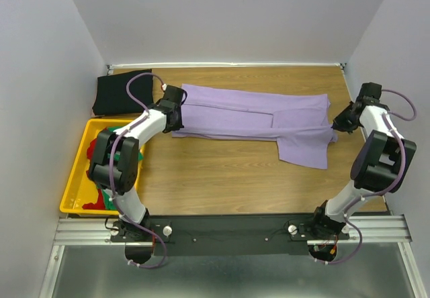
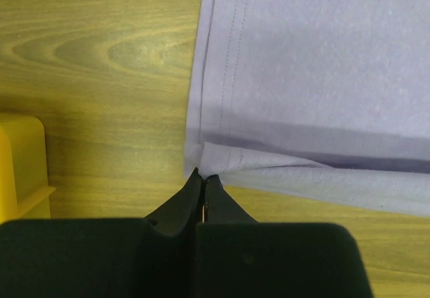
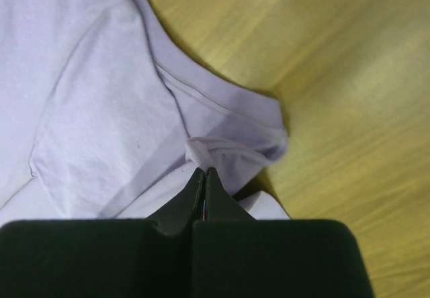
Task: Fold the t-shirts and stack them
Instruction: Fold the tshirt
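Gripping opposite edges, jaws hold lavender t-shirt.

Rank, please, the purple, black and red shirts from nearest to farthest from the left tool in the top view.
1. Purple shirt: gripped by the left tool.
2. Black shirt: back left corner.
3. Red shirt: in the crate, near left.

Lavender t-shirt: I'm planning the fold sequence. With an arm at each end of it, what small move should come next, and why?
Probably carry both ends slightly toward the back together, then lower and release them. The left gripper and right gripper each have jaws shut on a pinch of the lavender t-shirt, which lies stretched between them, so a joint move back and down would finish the fold already begun.
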`<state>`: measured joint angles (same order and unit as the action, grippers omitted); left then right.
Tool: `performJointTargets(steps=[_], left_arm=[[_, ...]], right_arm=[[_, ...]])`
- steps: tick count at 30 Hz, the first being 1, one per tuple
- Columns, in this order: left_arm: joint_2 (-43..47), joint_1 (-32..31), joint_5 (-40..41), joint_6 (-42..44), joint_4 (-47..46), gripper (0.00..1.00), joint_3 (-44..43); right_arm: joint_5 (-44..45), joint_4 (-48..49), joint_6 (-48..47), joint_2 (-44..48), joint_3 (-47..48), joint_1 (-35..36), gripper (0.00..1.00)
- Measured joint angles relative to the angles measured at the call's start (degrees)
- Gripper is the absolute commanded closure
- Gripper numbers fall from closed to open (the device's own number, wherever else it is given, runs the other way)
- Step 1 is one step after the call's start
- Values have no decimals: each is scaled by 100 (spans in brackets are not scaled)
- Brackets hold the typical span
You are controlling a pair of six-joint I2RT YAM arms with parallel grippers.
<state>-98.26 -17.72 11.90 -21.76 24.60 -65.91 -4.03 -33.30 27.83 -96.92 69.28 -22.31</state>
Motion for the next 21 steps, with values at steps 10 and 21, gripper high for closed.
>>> performJointTargets(steps=[10, 21], left_arm=[[-575, 48, 2, 79, 94, 100, -544], [-944, 142, 105, 146, 168, 100, -1180]], right_arm=[[39, 70, -74, -745, 560, 238, 99], [140, 127, -101, -1003, 660, 238, 98]])
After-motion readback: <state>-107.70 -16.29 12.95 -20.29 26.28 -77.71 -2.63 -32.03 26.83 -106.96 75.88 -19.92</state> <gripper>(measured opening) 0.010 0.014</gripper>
